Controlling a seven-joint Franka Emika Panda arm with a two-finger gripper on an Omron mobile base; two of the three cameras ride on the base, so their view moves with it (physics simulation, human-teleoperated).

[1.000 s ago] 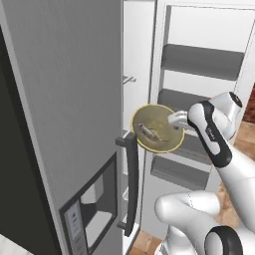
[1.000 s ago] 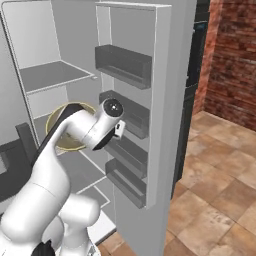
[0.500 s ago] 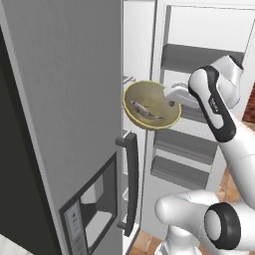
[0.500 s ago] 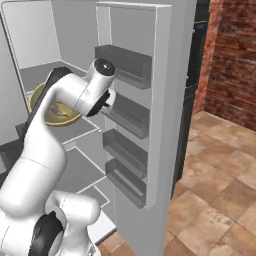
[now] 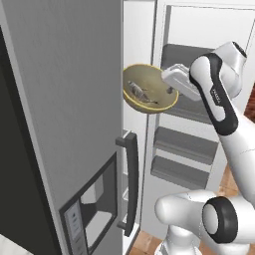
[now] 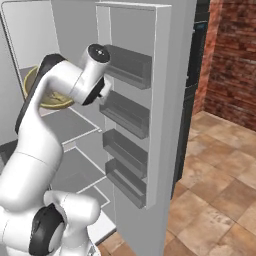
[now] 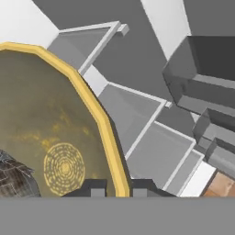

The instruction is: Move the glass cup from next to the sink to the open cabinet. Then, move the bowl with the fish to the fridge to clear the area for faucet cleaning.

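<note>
Left base view: the gripper [image 5: 172, 88] pinches the bowl's [image 5: 149, 89] rim, fish [image 5: 137, 90] inside, held up in the open fridge [image 5: 74, 124] by the door shelves [image 5: 182, 144].

Right base view: brick wall [image 6: 231, 60], tile floor [image 6: 220, 190].

Hand view: fingertips [image 7: 96, 189] straddle the rim, shelves below.

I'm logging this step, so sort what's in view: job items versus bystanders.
Job items: round olive-yellow bowl carrying the small silver-grey fish; robot's tool pinching the bowl's rim; tall white-grey fridge, door open.

Bystanders: red brick wall; brown tiled floor.
</note>
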